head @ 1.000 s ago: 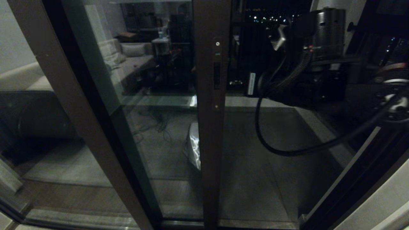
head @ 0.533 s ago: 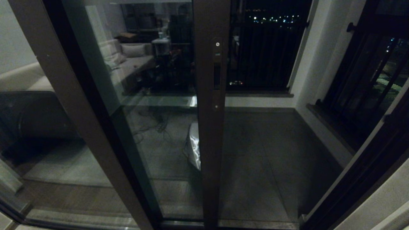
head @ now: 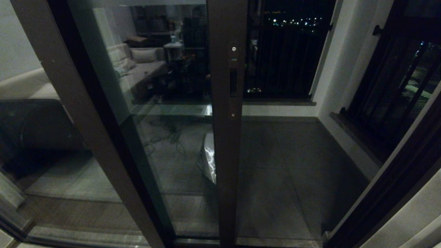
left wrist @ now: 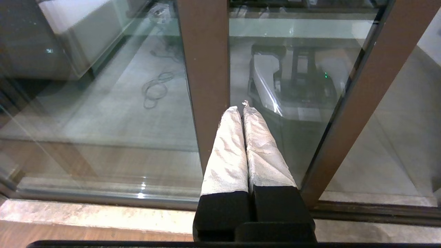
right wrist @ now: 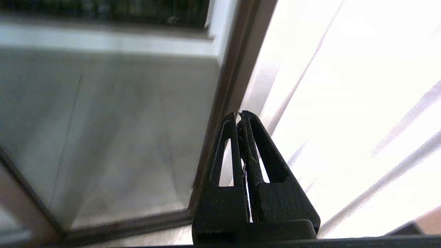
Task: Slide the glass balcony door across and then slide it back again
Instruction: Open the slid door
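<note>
The glass balcony door [head: 172, 113] stands partway across the opening. Its dark brown stile [head: 225, 155] runs upright through the middle of the head view, with the narrow black handle slot [head: 233, 82] and small screws on it. Neither gripper shows in the head view. In the left wrist view, my left gripper [left wrist: 241, 109] is shut with nothing in it. Its white-wrapped fingers [left wrist: 227, 151] are low down, close to the glass [left wrist: 293, 113] between two brown posts. My right gripper [right wrist: 239, 115] is shut and empty, low by the right door jamb [right wrist: 220, 113].
A wide plain brown post [head: 69, 103] of the fixed pane slants at the left. Right of the stile is the open gap onto the grey balcony floor [head: 286, 165]. Black barred railings [head: 286, 58] stand at the back and right. A white curtain [right wrist: 344, 103] flanks the jamb.
The right arm, raised at the right of the head view a second ago, has dropped out of that view. The door stile has not shifted.
</note>
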Motion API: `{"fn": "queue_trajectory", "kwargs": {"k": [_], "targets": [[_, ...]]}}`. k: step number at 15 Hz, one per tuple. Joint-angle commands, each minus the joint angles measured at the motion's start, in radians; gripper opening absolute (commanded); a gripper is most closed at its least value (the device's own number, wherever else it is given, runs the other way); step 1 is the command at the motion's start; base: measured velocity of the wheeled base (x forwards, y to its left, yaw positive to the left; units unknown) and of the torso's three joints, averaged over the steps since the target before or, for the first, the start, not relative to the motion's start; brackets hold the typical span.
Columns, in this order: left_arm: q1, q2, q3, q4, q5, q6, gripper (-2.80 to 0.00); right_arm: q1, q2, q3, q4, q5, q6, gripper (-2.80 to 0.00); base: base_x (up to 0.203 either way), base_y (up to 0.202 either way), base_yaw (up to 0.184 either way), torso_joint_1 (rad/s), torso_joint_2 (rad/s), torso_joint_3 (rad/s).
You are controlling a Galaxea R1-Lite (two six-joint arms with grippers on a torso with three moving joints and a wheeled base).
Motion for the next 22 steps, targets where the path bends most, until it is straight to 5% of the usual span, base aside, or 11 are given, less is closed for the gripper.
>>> {"fn": "queue_trajectory", "kwargs": {"k": [1, 5, 7, 11, 14, 16, 22], "targets": [[0.0, 0.0, 0.002, 0.0, 0.0, 0.0, -2.8, -0.063, -0.045, -0.043, 0.028, 0.017, -0.016, -2.8, 0.0, 0.0, 0.0, 0.0, 0.0, 0.0], [0.0, 0.0, 0.002, 0.0, 0.0, 0.0, -2.8, -0.106, -0.258, 0.073, 0.092, 0.163, -0.025, -2.8, 0.0, 0.0, 0.0, 0.0, 0.0, 0.0], [0.0, 0.0, 0.002, -0.002, 0.0, 0.0, -2.8, -0.109, -0.33, 0.161, 0.162, 0.243, 0.045, -2.8, 0.0, 0.0, 0.0, 0.0, 0.0, 0.0], [0.0, 0.0, 0.002, 0.0, 0.0, 0.0, -2.8, -0.11, -0.324, 0.513, 0.07, 0.472, 0.13, -2.8, 0.0, 0.0, 0.0, 0.0, 0.0, 0.0], [0.0, 0.0, 0.002, 0.0, 0.0, 0.0, -2.8, -0.111, -0.324, 0.867, -0.372, 0.456, 0.144, -2.8, 0.0, 0.0, 0.0, 0.0, 0.0, 0.0], [0.001, 0.0, 0.002, -0.002, 0.0, 0.0, -2.8, -0.11, -0.323, 0.95, -0.628, 0.443, 0.145, -2.8, 0.0, 0.0, 0.0, 0.0, 0.0, 0.0], [0.0, 0.0, 0.002, -0.001, 0.0, 0.0, -2.8, -0.111, -0.323, 0.972, -0.615, 0.425, 0.209, -2.8, 0.0, 0.0, 0.0, 0.0, 0.0, 0.0]]}}
